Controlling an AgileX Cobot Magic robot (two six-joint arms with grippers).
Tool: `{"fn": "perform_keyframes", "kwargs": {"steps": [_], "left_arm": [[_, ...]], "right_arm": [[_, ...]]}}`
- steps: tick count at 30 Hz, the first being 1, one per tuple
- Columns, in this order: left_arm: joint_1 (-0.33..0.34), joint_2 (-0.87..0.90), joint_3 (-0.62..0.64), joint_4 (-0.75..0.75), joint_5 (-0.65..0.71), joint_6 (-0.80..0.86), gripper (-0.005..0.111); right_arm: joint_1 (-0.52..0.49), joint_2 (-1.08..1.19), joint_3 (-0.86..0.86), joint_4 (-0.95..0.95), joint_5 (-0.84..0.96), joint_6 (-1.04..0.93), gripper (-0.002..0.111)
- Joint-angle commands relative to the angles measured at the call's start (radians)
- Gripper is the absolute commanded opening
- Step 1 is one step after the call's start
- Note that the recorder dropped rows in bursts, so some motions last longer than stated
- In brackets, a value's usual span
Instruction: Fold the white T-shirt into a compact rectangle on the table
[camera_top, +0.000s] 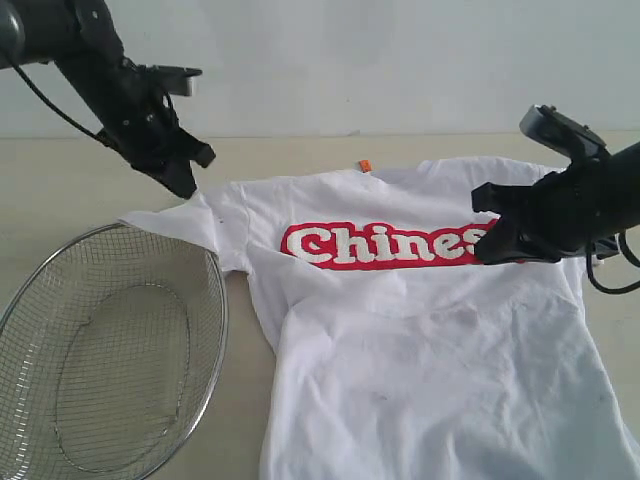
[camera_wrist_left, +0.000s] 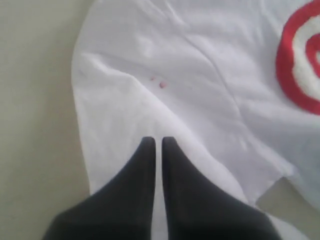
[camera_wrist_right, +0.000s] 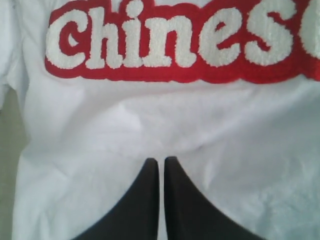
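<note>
Shirt: I see the white T-shirt (camera_top: 430, 350) spread face up on the table (camera_top: 60, 180), collar toward the far edge.
Left gripper (camera_wrist_left: 156, 140): fingers pressed together, at the sleeve near the wire basket (camera_top: 215, 300).
Right gripper (camera_wrist_right: 161, 160): fingers pressed together, by the red banner (camera_top: 380, 247).

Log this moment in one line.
white short-sleeved T-shirt: spread unfolded, print up, on pale beige table | left gripper: shut, over sleeve | right gripper: shut, near red banner | round wire-mesh basket: beside sleeve, empty
</note>
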Motion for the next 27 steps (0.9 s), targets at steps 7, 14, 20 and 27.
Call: {"fn": "perform_keyframes", "kwargs": {"steps": [7,14,20,27], "left_arm": [[0.203,-0.299,0.128,-0.202,0.122,-0.057,0.005],[0.263,-0.536,0.429,-0.142,0.036,-0.057,0.005],[0.271,-0.69,0.643,-0.138,-0.055,-0.057,0.005],[0.271,-0.765,0.78,-0.142,-0.076,-0.037,0.005]], "right_arm": [[0.263,0.024,0.003,0.15,0.005,-0.161,0.0],[0.479,0.096,-0.062,0.146,-0.079,-0.087,0.0],[0.568,0.149,-0.141,0.144,-0.085,-0.045,0.0],[0.641,0.218,-0.222,0.142,-0.092,0.006,0.0]]}}
